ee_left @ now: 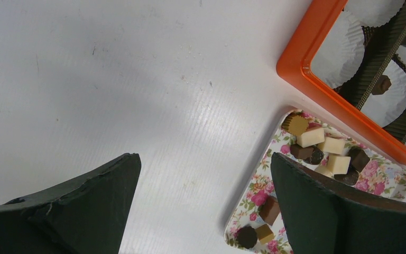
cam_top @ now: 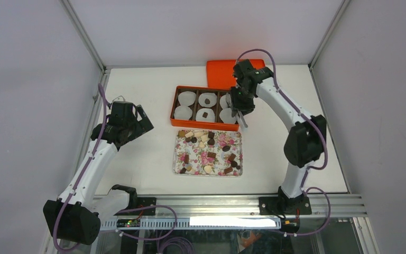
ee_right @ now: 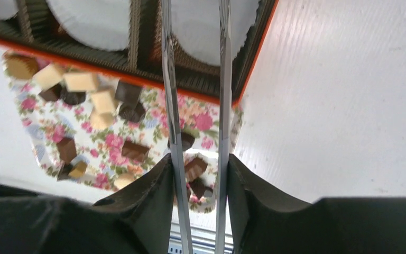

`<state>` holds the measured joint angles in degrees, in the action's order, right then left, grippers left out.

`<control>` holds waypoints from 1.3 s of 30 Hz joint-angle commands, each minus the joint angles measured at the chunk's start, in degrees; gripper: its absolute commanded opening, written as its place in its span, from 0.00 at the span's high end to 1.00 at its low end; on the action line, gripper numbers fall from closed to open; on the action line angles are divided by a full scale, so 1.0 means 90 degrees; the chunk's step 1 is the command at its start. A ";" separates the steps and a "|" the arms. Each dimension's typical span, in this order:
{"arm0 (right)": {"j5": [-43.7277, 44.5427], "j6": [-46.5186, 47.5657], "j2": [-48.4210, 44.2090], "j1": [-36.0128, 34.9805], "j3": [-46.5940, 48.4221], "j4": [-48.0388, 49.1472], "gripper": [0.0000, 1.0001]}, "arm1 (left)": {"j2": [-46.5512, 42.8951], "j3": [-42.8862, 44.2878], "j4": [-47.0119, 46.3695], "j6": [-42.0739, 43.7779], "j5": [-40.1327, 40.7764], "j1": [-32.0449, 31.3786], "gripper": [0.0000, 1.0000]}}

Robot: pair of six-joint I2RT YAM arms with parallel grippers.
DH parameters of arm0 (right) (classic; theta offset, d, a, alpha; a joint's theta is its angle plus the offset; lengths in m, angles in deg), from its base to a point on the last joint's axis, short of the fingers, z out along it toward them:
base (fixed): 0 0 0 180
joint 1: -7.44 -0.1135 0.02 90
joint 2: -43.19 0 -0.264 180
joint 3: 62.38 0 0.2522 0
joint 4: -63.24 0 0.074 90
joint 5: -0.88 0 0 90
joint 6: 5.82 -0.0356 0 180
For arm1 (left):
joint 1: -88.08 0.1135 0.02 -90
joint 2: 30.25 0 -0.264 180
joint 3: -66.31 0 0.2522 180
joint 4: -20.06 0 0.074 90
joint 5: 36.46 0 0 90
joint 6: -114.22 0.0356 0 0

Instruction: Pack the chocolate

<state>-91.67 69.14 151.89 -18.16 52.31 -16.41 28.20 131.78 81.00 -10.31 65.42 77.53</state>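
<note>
Small chocolate pieces (cam_top: 211, 155), dark brown, tan and cream, lie scattered on the floral tray (cam_top: 176, 159). Two dark ones sit in paper cups (cam_top: 186, 98) inside the orange box (cam_top: 203, 125). The right gripper (cam_top: 241, 119) hangs over the box, jaws narrowly apart, with the tips gripping metal tongs. The left gripper (ee_left: 206, 206) jaws gape wide and empty above the tabletop (ee_left: 111, 79).

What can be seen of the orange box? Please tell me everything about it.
The orange box is a shallow rectangle, plastic by its look, lying flat and open on the white table. Dark corrugated dividers split it into two rows of three, each with a white paper cup; the two middle cups each hold one dark chocolate. Its near wall runs along the flowered tray; contact is unclear. The right hand hovers over its right end.
</note>
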 commanded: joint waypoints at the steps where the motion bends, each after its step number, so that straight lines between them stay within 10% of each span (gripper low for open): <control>1: -0.0147 -0.0003 -0.1326 -0.0243 -0.0587 0.0089 0.66 | -0.0042 0.0056 -0.0127 -0.0079 0.0018 -0.0032 0.01; 20: -0.0493 0.0183 -0.2531 -0.1283 -0.3181 -0.1077 0.69 | 0.0066 0.0134 -0.0125 -0.0095 0.0035 -0.0039 0.01; 39: -0.0358 0.0518 -0.1955 -0.1634 -0.3012 -0.1087 0.65 | 0.0037 0.0101 -0.0131 -0.0176 -0.0033 -0.0039 0.01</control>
<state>-94.44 72.61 132.99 -32.00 22.52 -25.77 28.90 131.78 81.00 -11.07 65.39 77.53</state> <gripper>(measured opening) 0.362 0.991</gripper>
